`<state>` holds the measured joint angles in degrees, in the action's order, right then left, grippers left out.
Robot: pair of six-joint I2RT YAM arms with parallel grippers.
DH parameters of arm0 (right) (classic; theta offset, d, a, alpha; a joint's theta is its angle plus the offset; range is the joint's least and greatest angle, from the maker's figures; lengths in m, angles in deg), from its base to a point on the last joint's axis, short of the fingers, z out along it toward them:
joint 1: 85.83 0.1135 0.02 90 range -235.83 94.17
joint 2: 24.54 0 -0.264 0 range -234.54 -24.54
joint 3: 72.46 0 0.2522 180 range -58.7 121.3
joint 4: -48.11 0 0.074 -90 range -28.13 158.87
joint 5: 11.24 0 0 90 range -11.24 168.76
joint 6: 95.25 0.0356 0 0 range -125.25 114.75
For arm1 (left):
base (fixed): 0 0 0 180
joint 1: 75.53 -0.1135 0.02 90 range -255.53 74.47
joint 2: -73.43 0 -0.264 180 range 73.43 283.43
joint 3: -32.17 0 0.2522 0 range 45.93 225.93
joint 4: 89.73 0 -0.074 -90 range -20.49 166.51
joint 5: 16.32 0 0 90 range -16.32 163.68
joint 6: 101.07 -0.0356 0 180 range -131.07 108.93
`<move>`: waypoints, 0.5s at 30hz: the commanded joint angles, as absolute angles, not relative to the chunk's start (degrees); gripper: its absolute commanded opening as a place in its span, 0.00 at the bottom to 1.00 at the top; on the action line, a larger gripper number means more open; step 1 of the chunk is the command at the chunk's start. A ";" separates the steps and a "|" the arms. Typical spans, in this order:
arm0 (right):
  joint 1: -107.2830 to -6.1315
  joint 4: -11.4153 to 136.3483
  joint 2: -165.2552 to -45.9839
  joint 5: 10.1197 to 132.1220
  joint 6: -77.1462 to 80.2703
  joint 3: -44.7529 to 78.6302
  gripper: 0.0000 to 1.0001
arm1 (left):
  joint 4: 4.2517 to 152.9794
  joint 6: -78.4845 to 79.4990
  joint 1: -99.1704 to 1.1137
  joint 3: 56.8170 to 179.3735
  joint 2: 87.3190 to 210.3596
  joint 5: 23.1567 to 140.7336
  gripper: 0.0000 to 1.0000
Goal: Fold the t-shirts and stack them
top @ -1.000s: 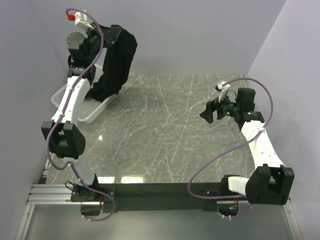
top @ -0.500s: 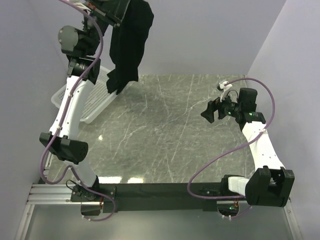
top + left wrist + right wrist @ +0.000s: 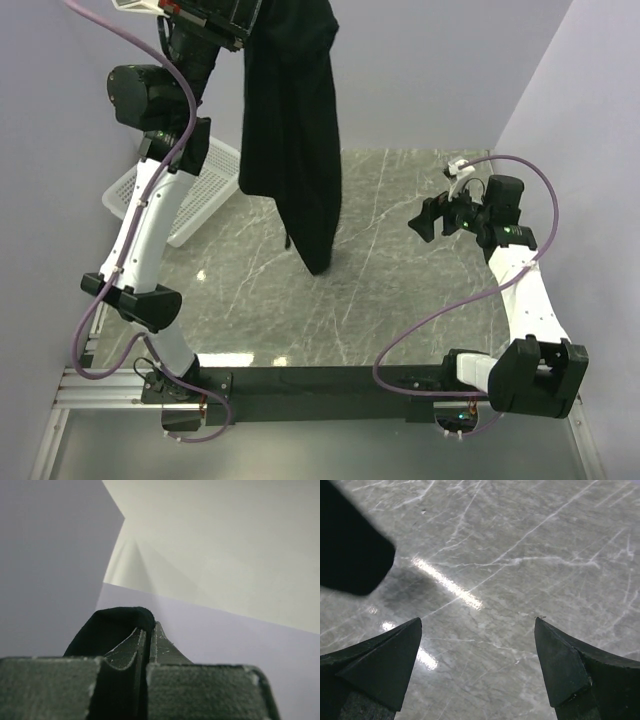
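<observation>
And there was the tabletop (image 3: 400, 300), dark grey-green stone streaked with thin white veins, glossy enough to throw back bright patches of glare near the front. Over in the far-left corner a white plastic mesh basket (image 3: 212, 195) sat flat on it, partly hidden. A black strip (image 3: 330, 380) ran along the near edge.
</observation>
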<state>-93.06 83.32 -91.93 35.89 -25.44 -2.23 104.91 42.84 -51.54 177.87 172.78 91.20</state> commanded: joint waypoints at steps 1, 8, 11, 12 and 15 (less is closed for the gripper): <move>-94.71 80.51 -89.49 37.01 -24.50 0.10 0.99 | 110.79 48.68 -49.43 180.66 173.98 89.06 0.01; -97.34 79.89 -88.61 41.76 -24.76 0.63 0.98 | 112.89 54.31 -43.81 177.33 177.06 89.85 0.01; -97.44 79.89 -88.35 41.50 -24.41 0.11 0.98 | 115.26 57.91 -43.19 169.18 175.31 91.78 0.01; -97.61 79.80 -88.26 41.15 -24.33 -0.33 0.98 | 115.53 58.44 -43.27 161.67 174.17 92.05 0.01; -97.52 80.24 -88.17 40.71 -24.59 -1.04 0.98 | 110.72 54.95 -43.36 145.02 167.06 88.99 0.01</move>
<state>-97.28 82.01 -89.95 40.63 -24.67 -2.01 111.38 54.82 -43.08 154.39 172.30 91.01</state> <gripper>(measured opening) 0.983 0.046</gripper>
